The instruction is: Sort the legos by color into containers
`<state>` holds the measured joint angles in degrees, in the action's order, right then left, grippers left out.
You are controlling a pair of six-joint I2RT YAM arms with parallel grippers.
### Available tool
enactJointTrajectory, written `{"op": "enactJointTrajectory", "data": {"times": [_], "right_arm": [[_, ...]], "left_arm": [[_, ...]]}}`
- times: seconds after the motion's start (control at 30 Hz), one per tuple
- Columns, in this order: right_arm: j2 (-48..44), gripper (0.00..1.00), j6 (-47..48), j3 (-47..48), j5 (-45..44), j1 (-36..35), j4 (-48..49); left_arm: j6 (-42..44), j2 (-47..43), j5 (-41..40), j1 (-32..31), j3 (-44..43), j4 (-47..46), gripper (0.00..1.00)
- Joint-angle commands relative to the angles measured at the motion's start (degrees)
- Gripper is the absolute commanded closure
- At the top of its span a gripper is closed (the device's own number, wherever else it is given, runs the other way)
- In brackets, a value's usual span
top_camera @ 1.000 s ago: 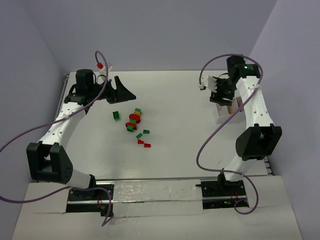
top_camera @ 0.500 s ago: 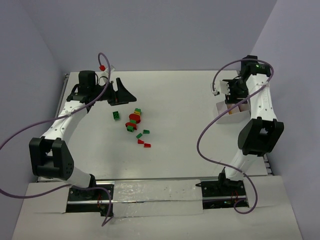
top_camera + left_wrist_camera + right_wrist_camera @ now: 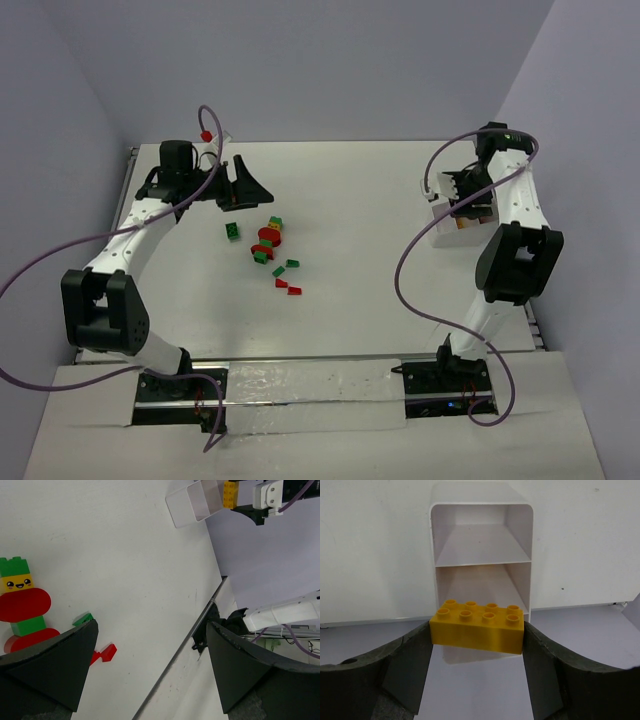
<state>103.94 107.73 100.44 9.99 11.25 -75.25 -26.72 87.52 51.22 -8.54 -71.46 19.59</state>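
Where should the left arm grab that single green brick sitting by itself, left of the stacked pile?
Probably across two opposite flat sides of the green brick, coming straight down from above with the open left gripper, which hangs just beyond it. The brick sits alone, apart from the stacked pile to its right, so both fingers should have room to drop beside it without bumping anything.

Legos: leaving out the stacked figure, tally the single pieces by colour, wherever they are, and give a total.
Green legos: 3
Red legos: 2
Yellow lego: 1, held in the right claw
Total: 6
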Motion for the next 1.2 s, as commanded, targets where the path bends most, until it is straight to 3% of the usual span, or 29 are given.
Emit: {"op": "enactJointTrajectory", "data": {"times": [0.0,0.43,0.7,0.9,1.07,1.17], "right_arm": [[1.36,0.58,1.87,-0.12,-0.17,0.32,1.01],[6.51,0.52,0.96,3.61,-1.08,0.29,0.33],[9.61,0.29,-0.32,6.96,-1.15,0.14,-0.51],[9.70,0.18,-0.15,7.13,-1.90,0.10,-0.85],[8.65,0.03,-0.01,7.05,-1.98,0.18,-1.37],[7.75,0.00,0.03,7.19,-1.58,0.09,-1.58]], "left_arm": [[0.72,0.68,1.02,-0.08,-2.58,-0.19,0.01],[0.42,2.50,0.98,-0.01,-3.18,-0.17,0.01],[0.48,3.39,0.99,0.01,-3.33,-0.08,0.01],[0.36,4.05,1.33,0.01,-3.51,-0.17,0.01],[0.44,4.32,1.49,0.01,-3.69,0.00,0.01],[0.67,4.01,1.23,0.01,-3.55,0.06,0.01]]}}
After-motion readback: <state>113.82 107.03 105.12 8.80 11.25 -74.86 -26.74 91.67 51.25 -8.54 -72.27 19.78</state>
